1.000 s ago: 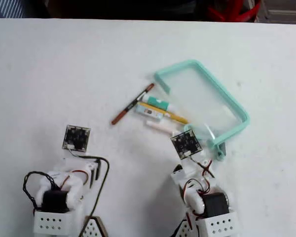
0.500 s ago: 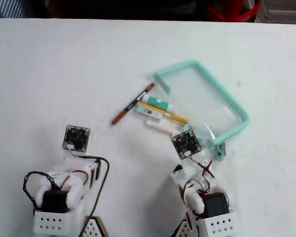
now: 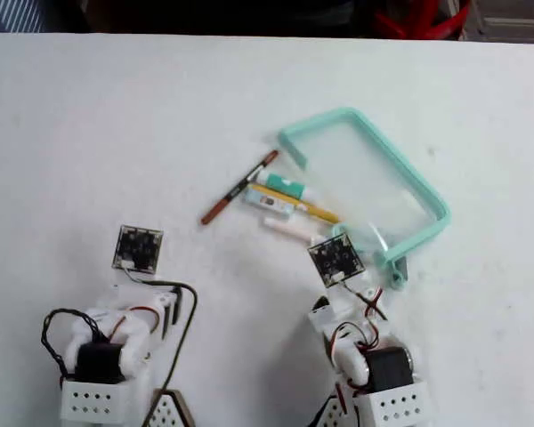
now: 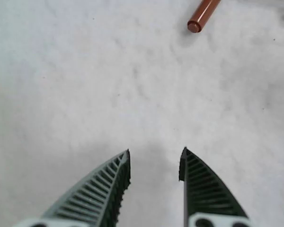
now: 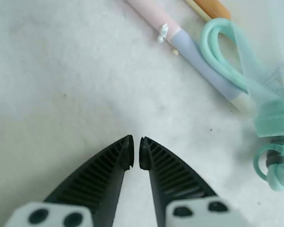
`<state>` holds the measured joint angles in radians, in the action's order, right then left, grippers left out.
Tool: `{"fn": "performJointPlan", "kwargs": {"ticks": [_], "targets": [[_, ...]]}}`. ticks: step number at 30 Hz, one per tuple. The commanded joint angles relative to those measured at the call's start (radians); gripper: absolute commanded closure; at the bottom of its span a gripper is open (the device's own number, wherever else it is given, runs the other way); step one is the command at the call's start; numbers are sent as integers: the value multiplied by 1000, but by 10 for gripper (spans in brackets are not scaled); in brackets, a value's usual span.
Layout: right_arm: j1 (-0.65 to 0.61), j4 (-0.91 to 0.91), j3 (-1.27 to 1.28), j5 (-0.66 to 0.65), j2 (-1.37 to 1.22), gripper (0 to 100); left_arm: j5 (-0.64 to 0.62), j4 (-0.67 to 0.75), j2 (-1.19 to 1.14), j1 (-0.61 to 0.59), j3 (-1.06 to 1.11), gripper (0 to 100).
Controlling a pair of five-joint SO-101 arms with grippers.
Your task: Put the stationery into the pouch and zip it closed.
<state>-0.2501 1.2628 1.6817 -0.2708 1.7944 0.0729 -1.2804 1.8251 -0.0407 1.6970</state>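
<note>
Nothing has moved. The pens (image 3: 289, 203) lie outside the open pouch (image 3: 400, 165), none packed. The left tool (image 4: 156, 158) is apart, the right tool (image 5: 136, 152) together, both empty.

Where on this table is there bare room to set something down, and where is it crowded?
Bare, in the high view: the white table left of the brown pen, and the strip right of the clear mint-rimmed pouch. Crowded: the middle, where the other pens bunch beside the pouch, near the right hand.

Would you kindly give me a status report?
Left claw open, empty. Right claw shut, empty. Brown pen outside clear mint-trimmed pouch. Pale pink pen by right claw.
</note>
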Motion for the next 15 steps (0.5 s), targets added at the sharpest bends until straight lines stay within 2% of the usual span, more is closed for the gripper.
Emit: {"fn": "performJointPlan", "kwargs": {"ticks": [1, 12, 15], "targets": [[-2, 4, 9, 3, 5, 961, -11, -6, -2, -1, -5, 823], [4, -5, 9, 5, 7, 960, -8, -6, -2, -1, -5, 823], [5, -73, 9, 8, 7, 960, -8, -6, -2, -1, -5, 821]]}}
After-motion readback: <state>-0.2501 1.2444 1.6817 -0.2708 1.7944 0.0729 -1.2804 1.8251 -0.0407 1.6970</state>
